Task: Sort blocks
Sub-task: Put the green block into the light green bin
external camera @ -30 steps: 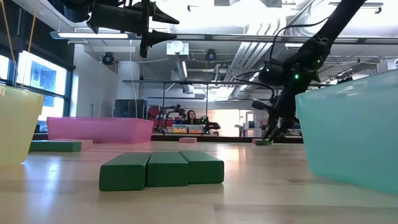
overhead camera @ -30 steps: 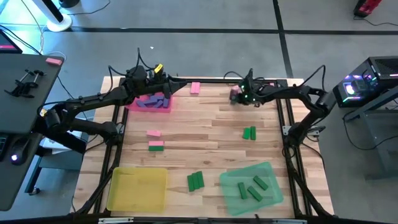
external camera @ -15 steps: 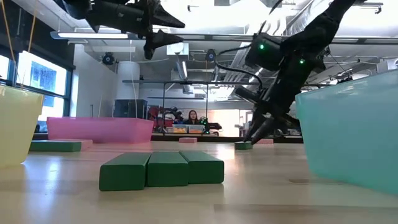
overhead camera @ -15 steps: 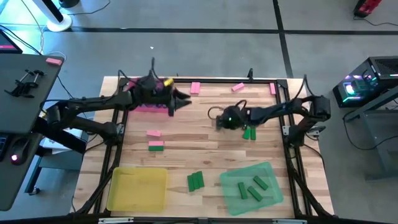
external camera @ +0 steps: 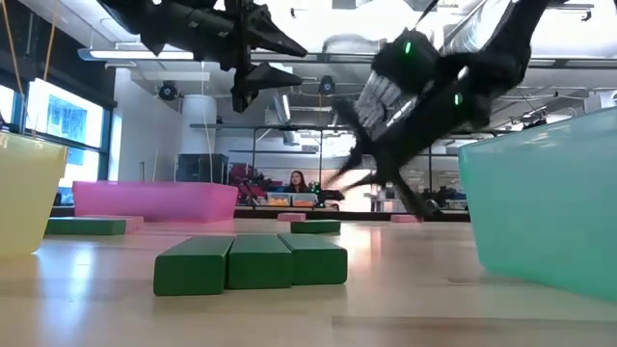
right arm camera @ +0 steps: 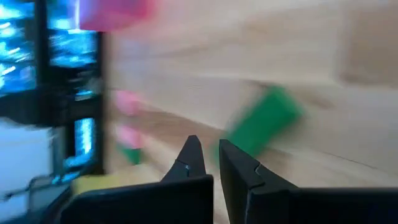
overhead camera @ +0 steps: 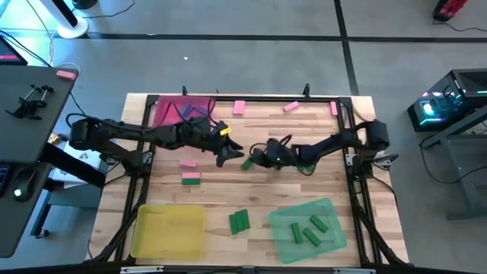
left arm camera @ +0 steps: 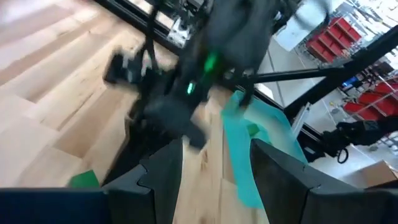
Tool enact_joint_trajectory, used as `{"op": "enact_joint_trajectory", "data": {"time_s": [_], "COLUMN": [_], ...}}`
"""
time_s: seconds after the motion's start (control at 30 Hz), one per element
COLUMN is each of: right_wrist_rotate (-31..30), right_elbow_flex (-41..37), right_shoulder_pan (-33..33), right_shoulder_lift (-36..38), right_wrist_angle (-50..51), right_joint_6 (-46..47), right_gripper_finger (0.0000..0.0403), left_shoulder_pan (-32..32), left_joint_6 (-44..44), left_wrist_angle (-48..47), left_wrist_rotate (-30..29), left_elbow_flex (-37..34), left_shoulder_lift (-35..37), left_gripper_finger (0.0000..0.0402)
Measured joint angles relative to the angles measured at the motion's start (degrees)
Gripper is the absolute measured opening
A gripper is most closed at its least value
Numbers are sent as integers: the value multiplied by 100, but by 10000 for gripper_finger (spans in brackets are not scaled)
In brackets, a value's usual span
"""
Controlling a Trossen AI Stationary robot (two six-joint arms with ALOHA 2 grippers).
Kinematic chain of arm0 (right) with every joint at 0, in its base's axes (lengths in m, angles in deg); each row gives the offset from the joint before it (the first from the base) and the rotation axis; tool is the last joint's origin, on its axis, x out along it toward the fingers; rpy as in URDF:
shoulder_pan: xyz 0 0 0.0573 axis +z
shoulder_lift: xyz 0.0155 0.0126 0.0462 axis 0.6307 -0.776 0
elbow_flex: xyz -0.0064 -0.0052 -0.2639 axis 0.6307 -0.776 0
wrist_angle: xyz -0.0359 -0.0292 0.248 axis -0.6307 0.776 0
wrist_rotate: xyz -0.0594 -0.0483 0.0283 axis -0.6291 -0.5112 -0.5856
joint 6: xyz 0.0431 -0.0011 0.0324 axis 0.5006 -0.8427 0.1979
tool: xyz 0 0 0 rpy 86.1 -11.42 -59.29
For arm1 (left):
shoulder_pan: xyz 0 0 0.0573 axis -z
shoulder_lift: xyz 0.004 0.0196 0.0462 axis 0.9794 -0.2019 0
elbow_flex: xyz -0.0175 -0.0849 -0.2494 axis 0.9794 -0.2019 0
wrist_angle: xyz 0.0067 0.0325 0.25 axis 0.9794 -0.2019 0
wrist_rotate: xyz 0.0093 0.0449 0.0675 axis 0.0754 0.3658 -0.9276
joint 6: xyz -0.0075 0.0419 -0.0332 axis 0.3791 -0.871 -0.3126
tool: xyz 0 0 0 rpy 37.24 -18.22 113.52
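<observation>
Right now your right gripper (overhead camera: 257,158), pressed shut and empty, sits just beside a lone green block (overhead camera: 247,163) mid-table. That block lies slanted, between both claws; your left gripper (overhead camera: 225,155), spread open and empty, is close too. Other blocks lie loose around the table. Pink tray (overhead camera: 169,114) holds purple blocks (overhead camera: 192,114), green tray (overhead camera: 332,212) holds green blocks (overhead camera: 307,227), and yellow tray (overhead camera: 169,231) holds none.

Likely lab, ceiling ducts (external camera: 318,72), workstations (overhead camera: 449,106)
</observation>
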Motion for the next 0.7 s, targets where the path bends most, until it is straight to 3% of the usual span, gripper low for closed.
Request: {"op": "enact_joint_trajectory", "data": {"time_s": [0.1,0.37,0.57,0.7], "right_wrist_rotate": [81,-301,-893,-1162], "right_elbow_flex": [-22,-70,-68,-66], "right_shoulder_pan": [3,3,20,97], "right_shoulder_lift": [708,3018,4461,5047], "right_wrist_angle": [497,3644,5156,5604], "right_joint_6": [-564,-1820,-1864,-1865], "right_gripper_finger": [0,0,0,0], "left_shoulder_pan": [187,738,1031,967], "left_joint_6": [-3,-330,-933,-377], "left_wrist_angle": [-13,-1453,-2243,-3205], "left_wrist_rotate": [-325,-1663,-2233,-2513], "left_elbow_flex": [0,344,1504,2433], "left_shoulder_lift": [2,-186,-1313,-2229], "left_gripper_finger": [177,168,168,177]}}
